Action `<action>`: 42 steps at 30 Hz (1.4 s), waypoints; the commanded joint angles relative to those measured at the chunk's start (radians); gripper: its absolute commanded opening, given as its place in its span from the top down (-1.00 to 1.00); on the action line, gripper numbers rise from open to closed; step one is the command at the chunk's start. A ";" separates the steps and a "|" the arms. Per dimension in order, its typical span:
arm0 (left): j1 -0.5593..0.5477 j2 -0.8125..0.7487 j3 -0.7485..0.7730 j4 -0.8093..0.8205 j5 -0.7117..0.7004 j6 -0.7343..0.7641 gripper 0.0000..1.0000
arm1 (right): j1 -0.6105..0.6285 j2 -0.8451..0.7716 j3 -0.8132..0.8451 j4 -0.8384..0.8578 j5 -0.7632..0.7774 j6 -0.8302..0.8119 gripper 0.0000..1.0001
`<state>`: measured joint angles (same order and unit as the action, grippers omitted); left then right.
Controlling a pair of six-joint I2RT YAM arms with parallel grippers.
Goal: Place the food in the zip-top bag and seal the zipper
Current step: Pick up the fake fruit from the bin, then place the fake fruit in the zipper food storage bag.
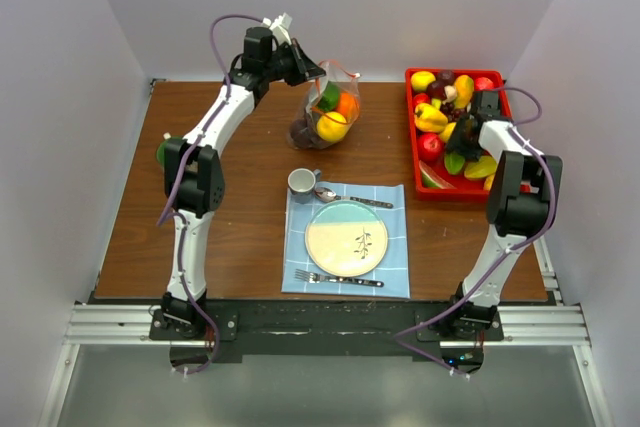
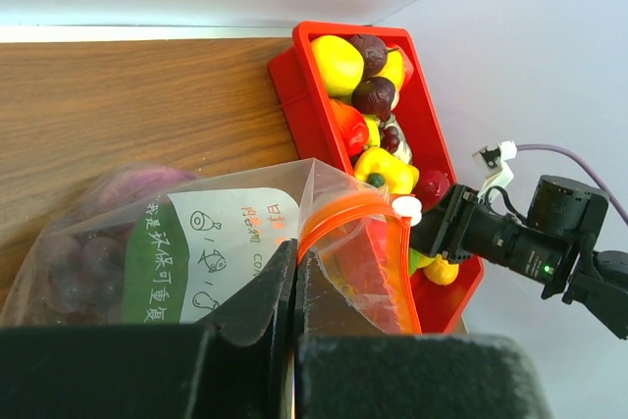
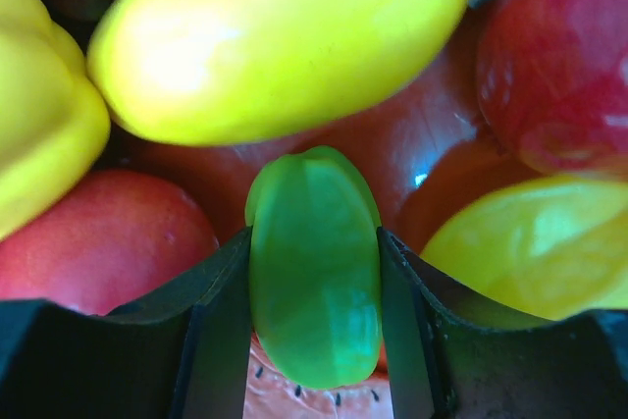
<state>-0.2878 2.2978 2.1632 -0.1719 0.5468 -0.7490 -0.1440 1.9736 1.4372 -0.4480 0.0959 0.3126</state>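
Observation:
The zip-top bag (image 1: pixel 330 112) hangs upright at the back middle of the table, with yellow, orange, green and purple food inside. My left gripper (image 1: pixel 305 65) is shut on its mouth edge beside the orange zipper (image 2: pixel 343 213), which gapes open. In the left wrist view the jaws (image 2: pixel 294 252) pinch the clear plastic of the bag (image 2: pixel 196 242). More food fills the red tray (image 1: pixel 412 137). My right gripper (image 1: pixel 468 137) reaches down into it. Its fingers (image 3: pixel 314 237) press both sides of a green food piece (image 3: pixel 314 301), among yellow and red pieces.
A blue placemat (image 1: pixel 395 277) near the front carries a plate (image 1: pixel 346 239), a fork (image 1: pixel 335 278) and a spoon (image 1: pixel 345 197). A small cup (image 1: pixel 302 181) stands at its back left corner. The red tray (image 2: pixel 294 95) sits along the table's right edge.

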 commanded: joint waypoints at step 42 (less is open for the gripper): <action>0.012 -0.074 -0.014 -0.009 0.002 -0.024 1.00 | 0.644 0.067 0.655 -0.109 0.097 0.284 -0.18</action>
<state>-0.2878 2.2940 2.1338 -0.1825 0.5465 -0.7898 0.4889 2.0571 2.0125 -0.5472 0.1432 0.6239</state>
